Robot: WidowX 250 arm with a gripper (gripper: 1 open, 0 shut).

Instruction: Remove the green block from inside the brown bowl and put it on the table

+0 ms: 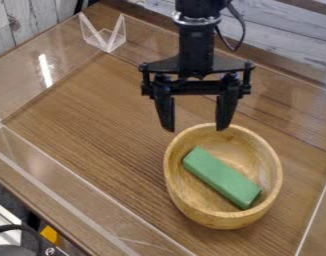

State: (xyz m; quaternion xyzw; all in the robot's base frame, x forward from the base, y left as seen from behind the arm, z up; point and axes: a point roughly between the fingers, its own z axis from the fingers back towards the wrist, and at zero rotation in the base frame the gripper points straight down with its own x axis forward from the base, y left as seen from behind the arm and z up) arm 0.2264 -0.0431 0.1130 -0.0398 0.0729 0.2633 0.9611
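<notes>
The green block lies flat inside the brown bowl, running diagonally from upper left to lower right. The bowl rests on the table at the lower right. My gripper hangs pointing down just above the bowl's far rim, its two black fingers spread wide with nothing between them. It stands apart from the block and the bowl.
Low clear acrylic walls edge the tabletop on the left, front and right. A clear folded acrylic piece stands at the back left corner. Bare wood stretches left of the bowl.
</notes>
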